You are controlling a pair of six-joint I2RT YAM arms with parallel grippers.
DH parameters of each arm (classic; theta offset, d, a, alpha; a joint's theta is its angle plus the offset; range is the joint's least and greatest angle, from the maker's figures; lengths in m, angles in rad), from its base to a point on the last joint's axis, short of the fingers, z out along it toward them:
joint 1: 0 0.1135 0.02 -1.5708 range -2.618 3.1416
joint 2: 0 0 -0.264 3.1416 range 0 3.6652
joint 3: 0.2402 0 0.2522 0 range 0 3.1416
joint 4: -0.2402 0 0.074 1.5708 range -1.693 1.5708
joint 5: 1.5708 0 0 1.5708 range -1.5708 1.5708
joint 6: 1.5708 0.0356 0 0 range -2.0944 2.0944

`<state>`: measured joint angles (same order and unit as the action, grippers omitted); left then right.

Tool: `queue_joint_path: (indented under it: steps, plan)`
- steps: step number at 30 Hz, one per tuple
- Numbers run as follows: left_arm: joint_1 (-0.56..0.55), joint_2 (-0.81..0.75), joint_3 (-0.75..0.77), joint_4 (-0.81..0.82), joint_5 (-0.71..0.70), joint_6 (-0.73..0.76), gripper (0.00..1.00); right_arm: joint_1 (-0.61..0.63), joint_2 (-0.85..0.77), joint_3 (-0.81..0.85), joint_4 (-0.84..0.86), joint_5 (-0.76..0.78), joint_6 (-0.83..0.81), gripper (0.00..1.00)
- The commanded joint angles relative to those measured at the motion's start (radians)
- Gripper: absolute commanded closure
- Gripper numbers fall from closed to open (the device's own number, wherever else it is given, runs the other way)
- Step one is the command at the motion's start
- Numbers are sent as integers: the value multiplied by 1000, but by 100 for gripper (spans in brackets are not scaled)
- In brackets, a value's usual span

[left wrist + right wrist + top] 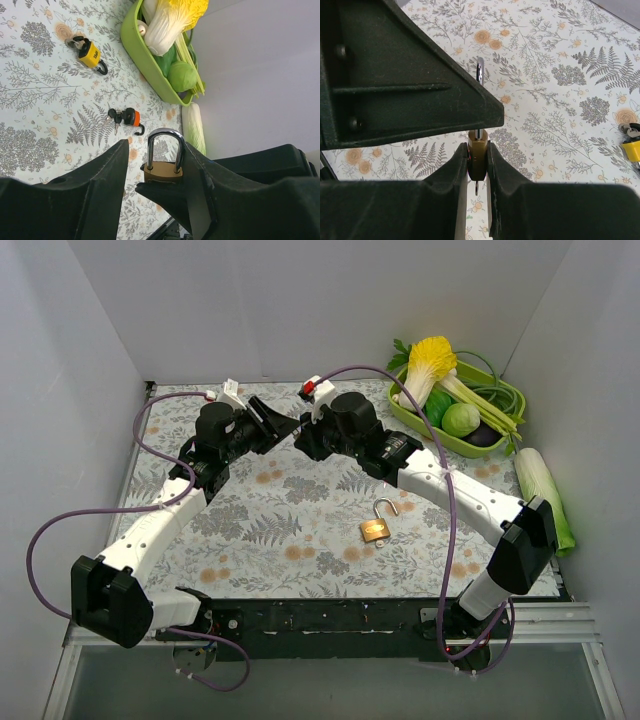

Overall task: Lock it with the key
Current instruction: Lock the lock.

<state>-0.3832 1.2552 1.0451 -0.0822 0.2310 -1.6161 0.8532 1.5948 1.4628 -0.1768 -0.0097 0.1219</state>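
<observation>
My right gripper (477,155) is shut on the body of a brass padlock (478,162) and holds it above the table at the back centre (297,432). A small metal piece sticks out under the padlock's body. In the left wrist view the padlock's steel shackle (165,147) stands between my left gripper's (152,150) open fingers, resting against the right finger (200,170) and apart from the left one. Both shackle legs look seated in the body. My left gripper (283,425) meets the right one in the top view.
A second brass padlock (376,529) with its shackle open lies on the floral cloth near the front. A yellow padlock (90,53) and an orange padlock with keys (128,118) lie further right. A green basket (440,432) of vegetables and a cabbage (545,495) stand at the right.
</observation>
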Motion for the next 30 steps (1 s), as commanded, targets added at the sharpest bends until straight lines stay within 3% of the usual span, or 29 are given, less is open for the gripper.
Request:
queue_joint_path:
  steps: [1,9,13,14,16,17,20,22,23,26,30]
  plan:
    - [6,-4,26,-11,-68,22,57,6,-22,8,59,-3,7,99]
    - [-16,-5,23,2,-59,28,72,6,-12,14,62,-4,5,99]
    - [-14,-4,27,-11,-67,30,98,4,-10,14,71,-27,4,99]
    - [-16,-4,30,-17,-71,28,100,4,-12,14,68,-35,4,97]
    - [-10,-2,41,-34,-76,30,100,-5,-15,10,62,-62,16,81]
    - [-5,-4,46,-36,-70,28,100,-11,-18,10,56,-75,22,61]
    - [24,-7,58,-37,-55,22,100,-40,-29,7,30,-122,32,48]
    - [47,-4,67,-39,-39,13,100,-58,-38,-1,19,-154,24,49]
    - [52,-5,73,-39,-32,9,100,-65,-48,-16,17,-168,18,55]
    - [56,0,72,-42,-13,-19,100,-72,-65,-48,31,-225,-14,61]
    - [60,0,55,-25,16,-65,100,-71,-78,-79,74,-268,-24,64]
